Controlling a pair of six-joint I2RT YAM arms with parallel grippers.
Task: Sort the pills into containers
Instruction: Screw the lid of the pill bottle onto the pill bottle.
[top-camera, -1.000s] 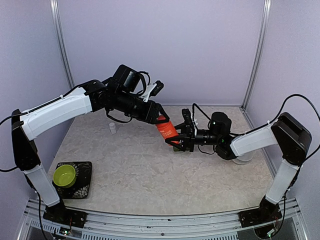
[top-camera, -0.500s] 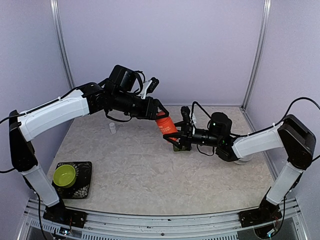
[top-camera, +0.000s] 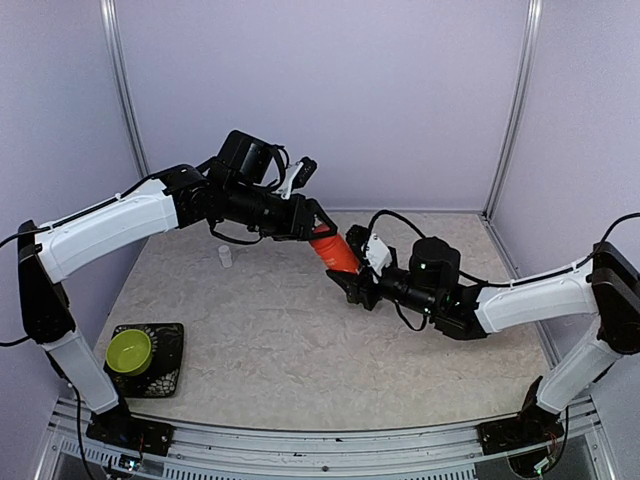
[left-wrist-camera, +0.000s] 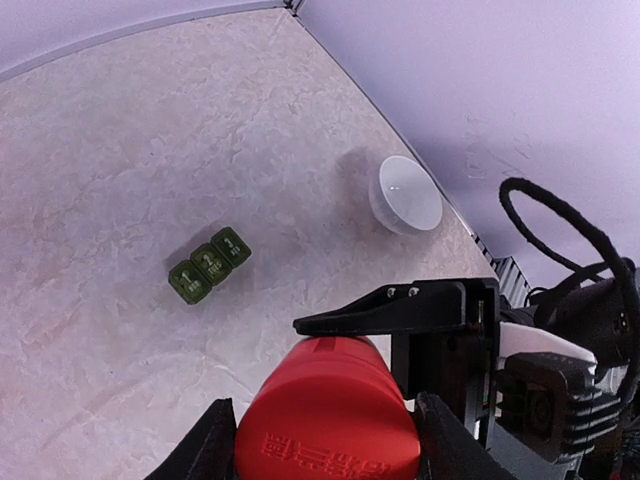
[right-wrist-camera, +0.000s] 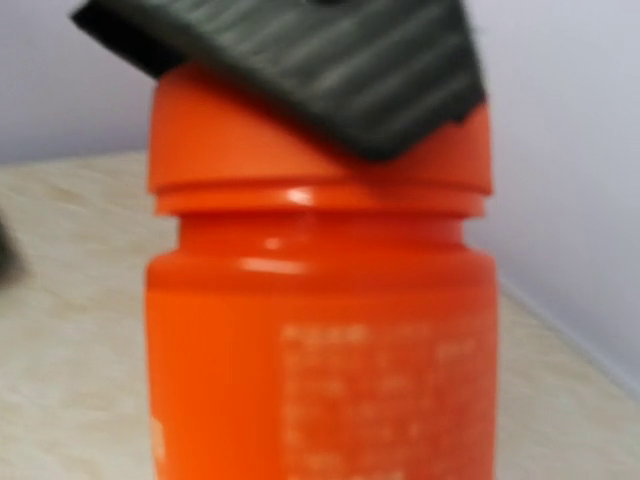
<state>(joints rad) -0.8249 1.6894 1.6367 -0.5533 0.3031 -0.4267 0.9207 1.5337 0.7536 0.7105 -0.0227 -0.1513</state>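
top external view, entry: the right gripper (top-camera: 356, 276) has turned over the last second, staying at the orange bottle's cap end. the right elbow has dropped toward the table (top-camera: 270, 330). the left gripper (top-camera: 316, 236) is clamped on the bottle's base and holds it tilted in the air — it moved little in that time.

right wrist view: one black finger (right-wrist-camera: 300, 70) lies across the cap (right-wrist-camera: 250, 150). the other finger is out of sight, so whether the right jaws have closed on the cap cannot be told.

meaning, as a judgement: cap removal is being set up; the bottle is closed and nothing is sorted yet.

pills: none visible, presumably inside the bottle.

containers (left-wrist-camera: 208, 266): three green cells in a row on the table below the bottle, apart from both grippers. tops look closed, though small in view. not made out in the top view.

surroundings: white bowl (left-wrist-camera: 405, 195) near the containers; small white bottle (top-camera: 225, 256) under the left arm; lime-green bowl (top-camera: 129, 349) on a dark tray (top-camera: 170, 375), well apart.

in the way: the cap, and perhaps the cell lids — nothing else seen.
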